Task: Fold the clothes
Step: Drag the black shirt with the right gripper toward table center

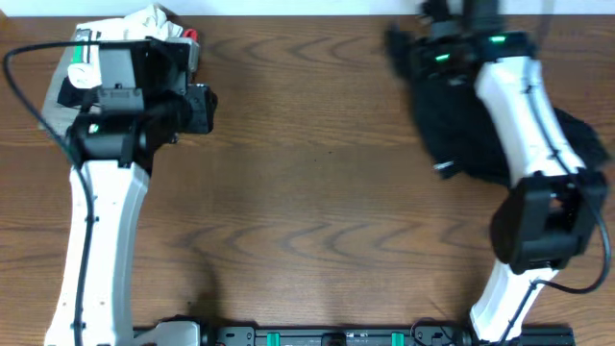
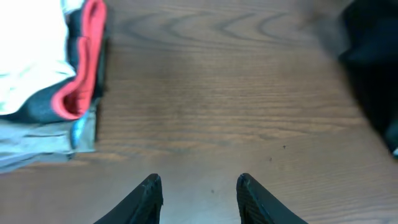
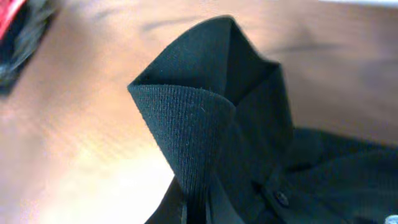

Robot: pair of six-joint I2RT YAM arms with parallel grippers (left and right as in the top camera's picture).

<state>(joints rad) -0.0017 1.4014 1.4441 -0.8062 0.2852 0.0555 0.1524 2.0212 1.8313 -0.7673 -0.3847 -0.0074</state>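
The black top (image 1: 452, 130) lies bunched in the upper right of the overhead frame, a soft, matte heap with ragged edges, partly under the white right arm. In the right wrist view, its fabric (image 3: 205, 118) shows a fine ribbed knit. One piece stands up in a stiff folded peak, much like a collar, with a small round dark button (image 3: 281, 199) below it at the lower right. The right gripper (image 1: 430, 37) is closed, and the raised cloth seems pinched in it. The fingertips themselves are hard to pick out against the black.

Smooth brown table (image 1: 317, 192) with long wavy wood grain spreads out around the garment. The left gripper (image 2: 199, 200) hangs over bare wood at the bottom centre of its own view. Its two dark, tapered fingers (image 2: 152, 199) are moderately apart, with nothing between them.

At the upper left sits a stack of folded garments (image 2: 43, 93). It has crumpled white cloth on top, a thick rounded red trim (image 2: 81, 87) along a dark edge, and flat greyish-khaki layers beneath. It is well apart from the black top.
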